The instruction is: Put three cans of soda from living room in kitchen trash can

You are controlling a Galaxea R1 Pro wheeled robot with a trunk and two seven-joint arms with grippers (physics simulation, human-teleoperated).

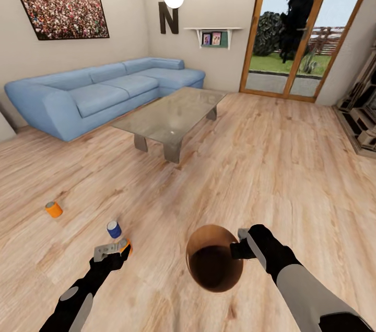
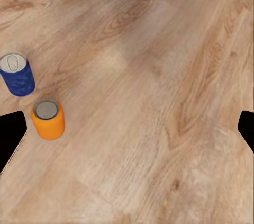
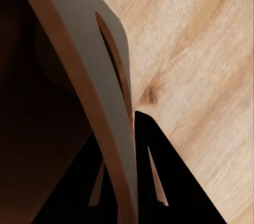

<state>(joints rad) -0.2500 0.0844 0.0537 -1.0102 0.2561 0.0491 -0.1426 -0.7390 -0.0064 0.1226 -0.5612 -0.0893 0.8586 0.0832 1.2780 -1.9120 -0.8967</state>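
Orange can point(image 2: 48, 119) standing upright on the wood floor point(image 1: 271, 164) just beside the left gripper point(image 1: 110, 249), nearer one fingertip than the gap's middle, with the blue can point(image 2: 17, 74) close behind and a second orange can point(image 1: 53, 209) well apart to the left. Left jaws spread wide, empty, touching nothing. Right gripper point(image 1: 241, 248) clamped on the rim of the tash can point(image 1: 214, 258), carried above the floor, mouth toward the head camera.

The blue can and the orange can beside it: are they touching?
Apart. The left wrist view shows a strip of bare floor between the blue can and the orange can, both standing upright.
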